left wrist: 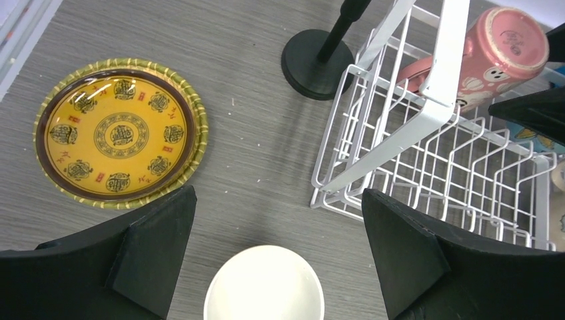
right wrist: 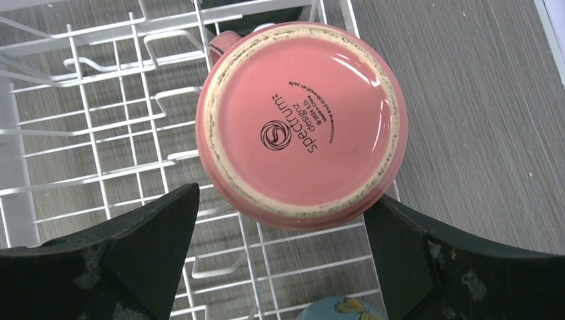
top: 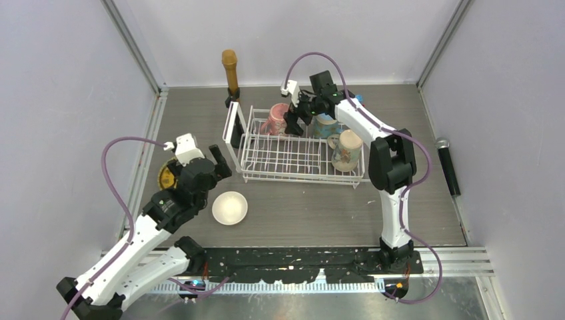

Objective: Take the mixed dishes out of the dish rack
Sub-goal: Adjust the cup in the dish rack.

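Observation:
The white wire dish rack (top: 293,157) stands mid-table with its black-and-white panel at the left end. A pink mug (top: 276,119) sits upside down in its far side, a blue mug (top: 325,125) and a cream patterned mug (top: 346,150) at its right end. My right gripper (top: 296,120) hovers open beside the pink mug; its base (right wrist: 301,123) fills the right wrist view above the open right gripper (right wrist: 283,193). A golden plate (left wrist: 120,133) and a white bowl (left wrist: 264,283) lie on the table left of the rack (left wrist: 426,167). My left gripper (left wrist: 278,193) stands open and empty above the table between the plate and the rack.
A brown microphone-shaped stick (top: 230,70) stands on a black round base (left wrist: 318,57) just behind the rack's left end. A black microphone (top: 448,163) lies by the right wall. Walls close in the table on three sides.

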Action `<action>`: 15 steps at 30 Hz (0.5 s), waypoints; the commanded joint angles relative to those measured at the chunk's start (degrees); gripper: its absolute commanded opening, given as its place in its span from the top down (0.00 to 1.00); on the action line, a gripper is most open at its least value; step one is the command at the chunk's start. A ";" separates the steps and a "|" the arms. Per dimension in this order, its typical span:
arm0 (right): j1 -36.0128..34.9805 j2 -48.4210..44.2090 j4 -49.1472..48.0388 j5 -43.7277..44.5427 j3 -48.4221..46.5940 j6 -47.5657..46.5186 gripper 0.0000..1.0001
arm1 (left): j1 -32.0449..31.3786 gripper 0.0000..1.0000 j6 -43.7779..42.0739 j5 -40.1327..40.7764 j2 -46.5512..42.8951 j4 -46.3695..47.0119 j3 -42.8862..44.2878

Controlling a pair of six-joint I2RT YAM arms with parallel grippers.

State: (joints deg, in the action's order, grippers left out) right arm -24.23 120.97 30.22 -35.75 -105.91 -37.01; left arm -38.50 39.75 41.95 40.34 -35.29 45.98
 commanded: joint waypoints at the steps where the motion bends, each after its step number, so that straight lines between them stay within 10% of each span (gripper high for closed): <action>1: 0.15 1.39 -4.39 -4.36 -3.98 0.74 0.00 | 0.26 0.00 -1.54 1.23 1.35 2.94 1.93; 15: -0.02 5.16 -15.07 -6.54 -5.04 11.92 0.00 | 0.19 0.00 -1.69 2.32 2.18 2.60 1.84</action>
State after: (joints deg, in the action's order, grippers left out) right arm -24.10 126.85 23.99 -42.65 -110.48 -31.90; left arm -38.50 38.50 42.11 42.52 -35.24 45.98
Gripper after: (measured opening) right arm 0.996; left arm 0.996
